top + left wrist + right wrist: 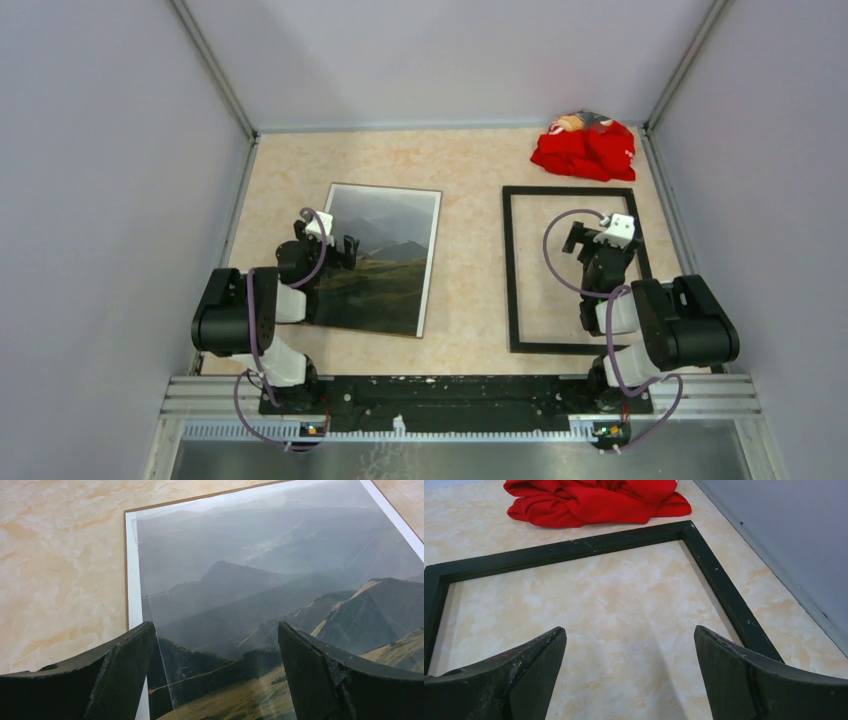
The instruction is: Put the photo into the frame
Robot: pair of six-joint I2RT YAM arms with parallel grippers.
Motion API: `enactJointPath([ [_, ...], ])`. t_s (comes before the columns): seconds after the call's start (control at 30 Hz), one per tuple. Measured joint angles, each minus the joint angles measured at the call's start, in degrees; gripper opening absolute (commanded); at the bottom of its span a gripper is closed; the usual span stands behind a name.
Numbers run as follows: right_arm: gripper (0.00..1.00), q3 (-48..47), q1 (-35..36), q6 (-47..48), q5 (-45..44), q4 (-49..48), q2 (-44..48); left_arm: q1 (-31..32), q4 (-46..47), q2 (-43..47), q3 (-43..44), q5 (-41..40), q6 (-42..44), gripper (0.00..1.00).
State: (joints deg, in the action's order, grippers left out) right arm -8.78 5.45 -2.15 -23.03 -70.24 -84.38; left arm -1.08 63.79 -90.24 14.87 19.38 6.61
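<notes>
Over the photo (395, 250) the left hand (215, 628) gapes; over the frame (510, 270) (black side up) the right hand (629, 630) gapes too.

Photo (378, 260) flat on the surface (470, 200), left side; frame (509, 270) to its right, apart. Bunched cloth (585, 150) behind the frame. Left pincer (215, 625) over the photo, right pincer (629, 630) over the frame's opening.

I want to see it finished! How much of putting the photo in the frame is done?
Nothing looks done yet: the photo lies flat on the left, apart from the empty frame on the right. In hand: nothing. The left jaws hang open over the photo, the right jaws open over the frame. To do: pick up the photo and set it inside.
</notes>
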Motion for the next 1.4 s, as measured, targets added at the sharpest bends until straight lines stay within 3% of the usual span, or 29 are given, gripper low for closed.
enactJointPath([
  [0.33,0.99,-0.17,1.09,0.59,-1.25,3.04,2.01,-0.61,-3.50,1.31,1.05,-0.79,-0.81,0.99],
  [0.47,0.99,-8.52,6.86,0.33,-6.93,22.88,11.96,-2.93,-16.70,5.49,8.76,-0.39,-0.90,0.99],
  [0.6,0.99,-24.50,8.17,-7.43,-8.68,44.68,18.40,-5.40,-29.92,9.35,18.45,1.36,-0.17,0.99],
  [0.83,0.99,-28.76,7.93,-20.65,5.53,59.36,24.52,-8.41,-52.09,11.34,31.23,7.30,0.87,0.99],
  [0.97,0.99,-30.40,8.04,-28.15,10.99,70.10,23.02,-8.52,-60.74,11.34,33.79,10.05,1.81,0.99],
  [1.07,0.99,-37.27,9.88,-29.16,10.25,80.67,18.47,-8.52,-65.16,11.37,33.92,11.96,2.58,0.99],
  [1.23,0.99,-42.18,10.82,-34.12,10.05,83.87,18.86,-8.52,-68.87,12.17,33.92,13.00,2.99,0.99],
  [1.4,0.99,-37.00,10.95,-32.41,17.11,78.55,21.64,-8.52,-69.61,13.90,33.92,13.05,3.61,0.99],
])
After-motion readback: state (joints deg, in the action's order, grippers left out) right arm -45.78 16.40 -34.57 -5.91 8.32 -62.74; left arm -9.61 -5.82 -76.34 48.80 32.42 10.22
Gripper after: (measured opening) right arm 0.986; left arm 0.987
